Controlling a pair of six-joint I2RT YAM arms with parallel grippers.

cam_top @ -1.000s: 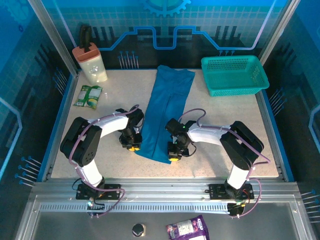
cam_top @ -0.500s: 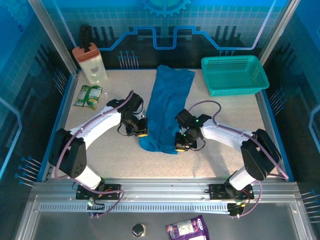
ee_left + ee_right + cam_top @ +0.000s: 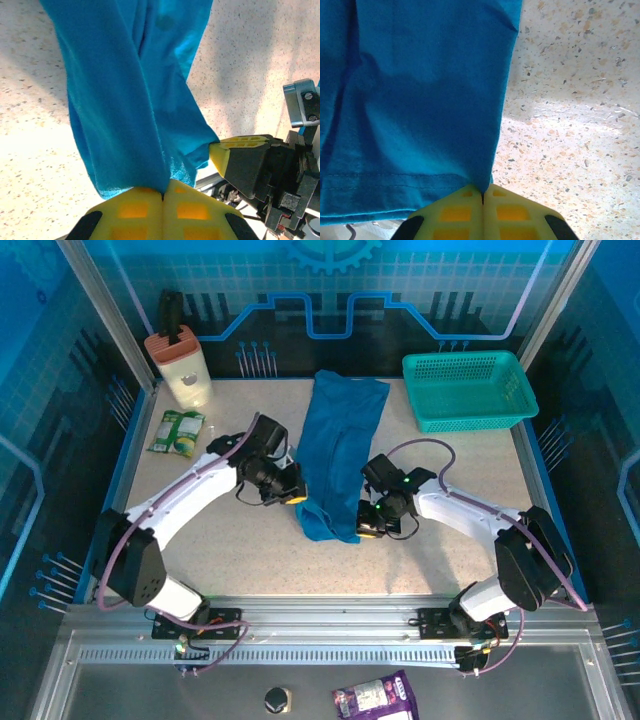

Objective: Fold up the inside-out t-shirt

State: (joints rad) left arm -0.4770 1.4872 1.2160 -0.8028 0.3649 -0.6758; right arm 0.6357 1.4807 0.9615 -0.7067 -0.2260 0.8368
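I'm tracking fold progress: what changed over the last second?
The left gripper and right gripper, fingers shut on the near hem of the t-shirt, moved away from the arm bases, carrying that hem toward the far edge, so the cloth lies shorter. Its far end, the basket and the green packet stayed put.

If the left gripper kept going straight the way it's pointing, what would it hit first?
The t-shirt: the left gripper is pinching its edge, and more cloth lies straight ahead, likely before any bare table.
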